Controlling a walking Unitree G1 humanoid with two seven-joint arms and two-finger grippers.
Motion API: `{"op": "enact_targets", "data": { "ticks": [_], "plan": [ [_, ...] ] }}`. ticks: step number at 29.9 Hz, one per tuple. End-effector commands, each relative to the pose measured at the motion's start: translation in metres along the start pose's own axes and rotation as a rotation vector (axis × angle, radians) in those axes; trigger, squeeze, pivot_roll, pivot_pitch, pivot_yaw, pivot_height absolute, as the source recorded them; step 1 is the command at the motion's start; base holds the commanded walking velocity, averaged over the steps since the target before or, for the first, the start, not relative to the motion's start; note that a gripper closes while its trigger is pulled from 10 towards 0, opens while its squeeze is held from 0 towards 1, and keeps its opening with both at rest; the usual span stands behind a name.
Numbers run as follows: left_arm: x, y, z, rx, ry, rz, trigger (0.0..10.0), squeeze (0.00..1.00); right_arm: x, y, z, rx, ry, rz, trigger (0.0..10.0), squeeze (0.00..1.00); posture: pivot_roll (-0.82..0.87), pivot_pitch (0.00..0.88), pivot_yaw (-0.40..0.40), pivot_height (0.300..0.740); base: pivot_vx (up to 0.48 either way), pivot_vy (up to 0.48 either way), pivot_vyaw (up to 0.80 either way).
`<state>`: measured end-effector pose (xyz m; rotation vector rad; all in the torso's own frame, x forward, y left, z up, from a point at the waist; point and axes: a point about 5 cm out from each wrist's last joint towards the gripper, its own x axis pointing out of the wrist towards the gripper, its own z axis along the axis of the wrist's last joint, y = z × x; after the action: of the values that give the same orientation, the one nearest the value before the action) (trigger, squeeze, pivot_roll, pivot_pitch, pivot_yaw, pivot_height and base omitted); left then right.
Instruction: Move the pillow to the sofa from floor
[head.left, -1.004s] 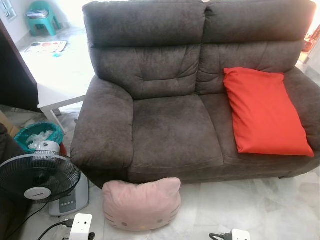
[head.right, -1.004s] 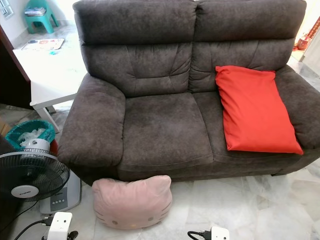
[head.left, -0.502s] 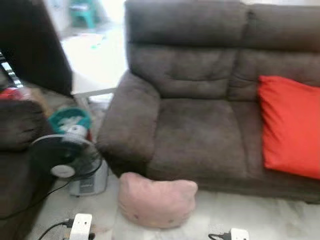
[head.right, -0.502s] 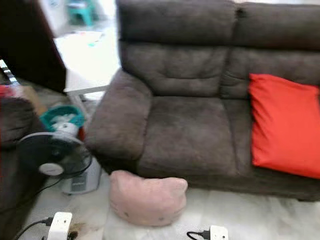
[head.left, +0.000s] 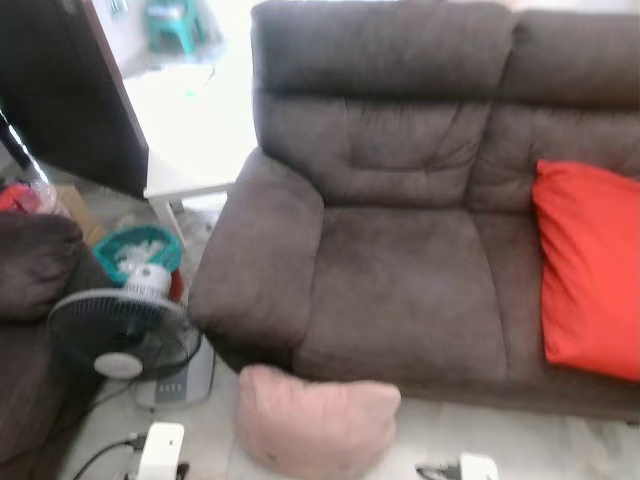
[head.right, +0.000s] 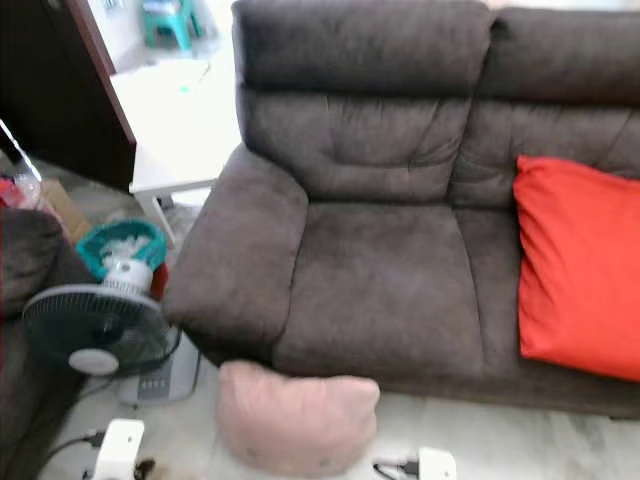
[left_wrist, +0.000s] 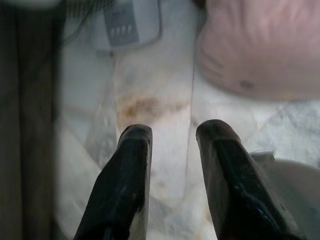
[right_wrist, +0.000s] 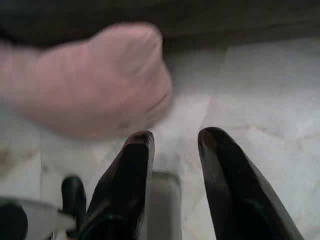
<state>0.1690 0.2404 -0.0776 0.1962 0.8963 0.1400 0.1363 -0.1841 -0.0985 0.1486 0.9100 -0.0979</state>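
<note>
A pink cat-face pillow (head.left: 315, 428) lies on the pale marble floor, against the front of the dark brown sofa (head.left: 400, 280), below its left seat. My left gripper (left_wrist: 174, 134) hangs open above the floor tiles, with the pink pillow (left_wrist: 260, 45) ahead of it and apart from its fingers. My right gripper (right_wrist: 176, 137) is also open and empty, low over the floor, and the blurred pink pillow (right_wrist: 85, 80) lies just beyond its fingertips without touching them.
A red pillow (head.left: 590, 270) rests on the sofa's right seat. A standing fan (head.left: 120, 335), a teal basket (head.left: 135, 250) and a white low table (head.left: 180, 180) crowd the floor to the left. A dark armchair (head.left: 30, 300) is at the far left.
The camera has swung left and slightly closer, so the whole scene has shifted right. The pink pillow still lies in the same spot on the floor.
</note>
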Motion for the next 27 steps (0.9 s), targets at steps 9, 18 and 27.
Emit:
{"op": "enact_targets", "data": {
  "ticks": [9,18,27],
  "plan": [
    [0.0003,-0.0084,0.0006,0.016,0.002,-0.017,10.0,0.0,-0.0044,-0.0121,-0.0085,0.005,0.03,-0.035,10.0,0.0,0.03,0.029,-0.015,0.74,0.16,0.0,0.0],
    [0.0005,-0.0086,0.0011,0.017,0.0,-0.015,10.0,0.0,-0.0043,-0.0125,-0.0082,0.006,0.029,-0.037,10.0,0.0,0.03,0.028,-0.016,0.74,0.0,0.0,0.0],
    [0.0005,-0.0084,0.0008,0.009,0.004,-0.015,10.0,0.0,-0.0042,-0.0123,-0.0081,0.009,0.028,-0.041,10.0,0.0,0.03,0.029,-0.016,0.74,0.0,0.0,0.0]
  ]
}}
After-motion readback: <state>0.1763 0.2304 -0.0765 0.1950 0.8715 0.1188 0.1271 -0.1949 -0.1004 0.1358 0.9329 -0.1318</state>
